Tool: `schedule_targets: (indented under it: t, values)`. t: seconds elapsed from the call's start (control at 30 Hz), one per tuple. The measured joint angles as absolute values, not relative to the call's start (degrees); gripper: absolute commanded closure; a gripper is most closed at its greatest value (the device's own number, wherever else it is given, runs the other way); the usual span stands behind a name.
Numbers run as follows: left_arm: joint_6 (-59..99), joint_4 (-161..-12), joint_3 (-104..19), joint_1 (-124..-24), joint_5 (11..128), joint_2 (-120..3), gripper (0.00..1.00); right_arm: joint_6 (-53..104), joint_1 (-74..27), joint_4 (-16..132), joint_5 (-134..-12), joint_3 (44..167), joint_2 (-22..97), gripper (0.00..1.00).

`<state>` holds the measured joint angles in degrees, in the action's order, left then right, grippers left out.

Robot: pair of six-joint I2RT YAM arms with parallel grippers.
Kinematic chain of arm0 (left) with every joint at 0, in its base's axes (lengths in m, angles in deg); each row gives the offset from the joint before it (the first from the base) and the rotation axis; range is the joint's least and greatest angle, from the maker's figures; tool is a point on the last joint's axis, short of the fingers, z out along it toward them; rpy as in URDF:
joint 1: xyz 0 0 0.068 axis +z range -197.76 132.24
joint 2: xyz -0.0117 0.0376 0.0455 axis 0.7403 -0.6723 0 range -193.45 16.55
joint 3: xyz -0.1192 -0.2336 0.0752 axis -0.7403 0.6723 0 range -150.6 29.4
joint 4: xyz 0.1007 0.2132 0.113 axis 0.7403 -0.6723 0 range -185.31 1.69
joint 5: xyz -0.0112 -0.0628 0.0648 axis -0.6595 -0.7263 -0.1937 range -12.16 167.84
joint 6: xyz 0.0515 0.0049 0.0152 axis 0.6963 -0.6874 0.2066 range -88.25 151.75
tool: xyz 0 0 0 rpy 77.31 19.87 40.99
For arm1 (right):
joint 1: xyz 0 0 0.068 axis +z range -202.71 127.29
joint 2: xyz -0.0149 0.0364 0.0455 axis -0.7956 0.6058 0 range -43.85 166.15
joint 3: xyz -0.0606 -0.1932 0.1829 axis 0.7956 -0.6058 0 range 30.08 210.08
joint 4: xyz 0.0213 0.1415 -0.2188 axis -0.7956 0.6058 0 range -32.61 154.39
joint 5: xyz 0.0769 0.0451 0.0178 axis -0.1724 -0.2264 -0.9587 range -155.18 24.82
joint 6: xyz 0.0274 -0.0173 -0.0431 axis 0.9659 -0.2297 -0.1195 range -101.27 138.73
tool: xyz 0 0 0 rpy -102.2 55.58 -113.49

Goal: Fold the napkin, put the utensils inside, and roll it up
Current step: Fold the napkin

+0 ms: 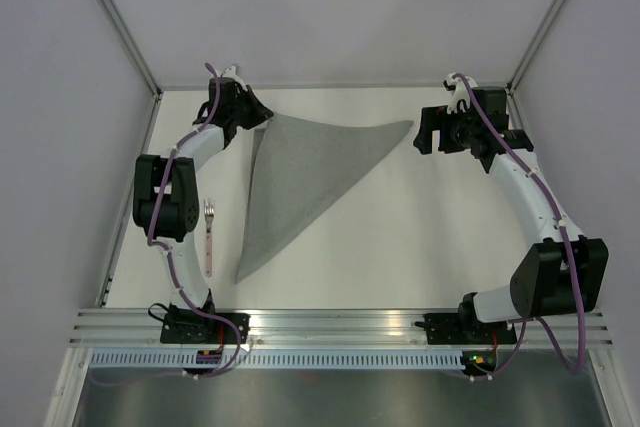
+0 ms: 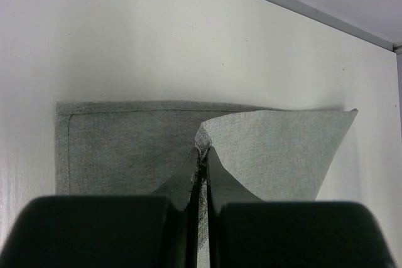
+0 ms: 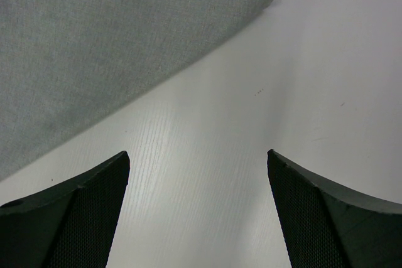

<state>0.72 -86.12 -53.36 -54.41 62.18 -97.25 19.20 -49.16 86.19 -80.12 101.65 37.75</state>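
Where the left claw (image 2: 202, 152) grips, the napkin (image 2: 119, 149) stands raised.

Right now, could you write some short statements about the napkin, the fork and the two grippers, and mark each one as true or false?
1. The napkin is folded into a triangle. True.
2. The left gripper is open and away from the cloth. False: it is shut on a corner of the napkin.
3. The right gripper is open and holds nothing. True.
4. The fork lies on top of the napkin. False: it lies on the bare table, to the left of the napkin and apart from it.
5. The napkin is rolled up. False: it lies spread out, with only the pinched corner raised.
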Motion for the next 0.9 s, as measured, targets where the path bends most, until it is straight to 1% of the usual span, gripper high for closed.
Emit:
schedule_targets:
  t: [0.77, 0.8, 0.87, 0.9]
  values:
    - [0.68, -86.68, -56.48, -53.10, 60.69, -99.39, 0.98, 19.01, -49.07, 86.19, -79.70, 101.65, 38.50, 0.05]
    - [0.68, -86.75, -56.48, -53.08, 60.67, -99.63, 0.95, 19.01, -49.07, 86.19, -79.68, 101.65, 38.56, 0.05]
    - [0.66, -86.75, -56.48, -53.08, 60.65, -100.16, 0.87, 18.96, -49.07, 86.19, -79.68, 101.65, 38.60, 0.05]
    - [0.63, -86.79, -56.48, -53.08, 60.65, -100.51, 0.76, 18.96, -49.07, 86.19, -79.70, 101.65, 38.60, 0.05]
